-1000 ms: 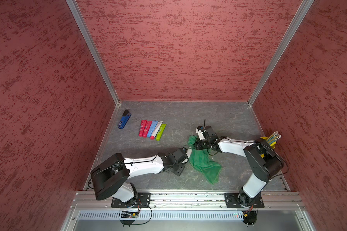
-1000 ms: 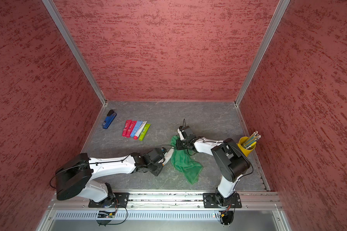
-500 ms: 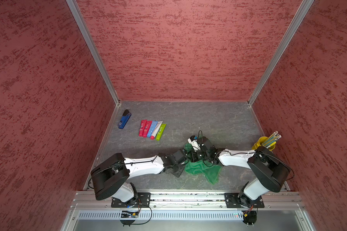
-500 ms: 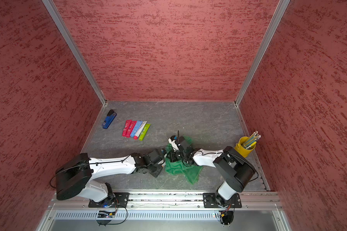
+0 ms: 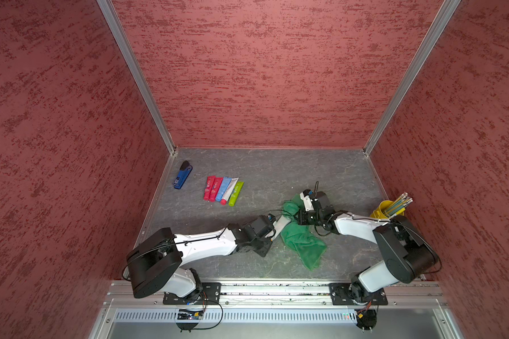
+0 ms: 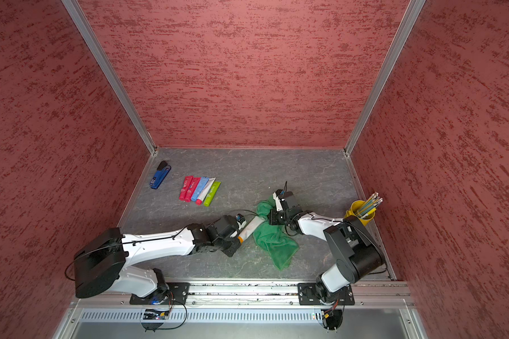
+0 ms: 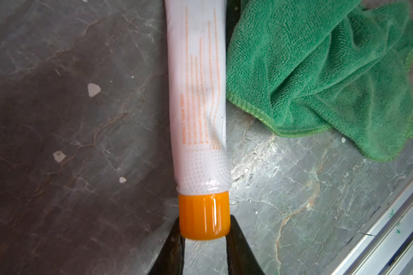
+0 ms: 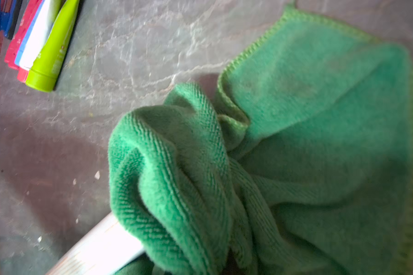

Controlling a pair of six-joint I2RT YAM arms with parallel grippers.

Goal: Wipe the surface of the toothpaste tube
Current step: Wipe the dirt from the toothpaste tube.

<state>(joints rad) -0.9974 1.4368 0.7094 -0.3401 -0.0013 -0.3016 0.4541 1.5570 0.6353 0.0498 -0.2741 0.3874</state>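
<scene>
- Toothpaste tube (image 7: pixel 198 95): one, white with orange cap, was mid-table between the arms, far end under one green cloth (image 5: pixel 303 243).
- Left gripper (image 7: pixel 204 222): jaws clamped on the cap.
- Right gripper (image 5: pixel 299 217): jaws closed on bunched cloth.
- Also there: five spare tubes (image 5: pixel 222 190), one stapler (image 5: pixel 182 178), one pencil cup (image 5: pixel 382 209).

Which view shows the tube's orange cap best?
The left wrist view: the cap sits sharp and large in the left gripper. In a top view it is a tiny orange speck. The right wrist view misses it.
</scene>
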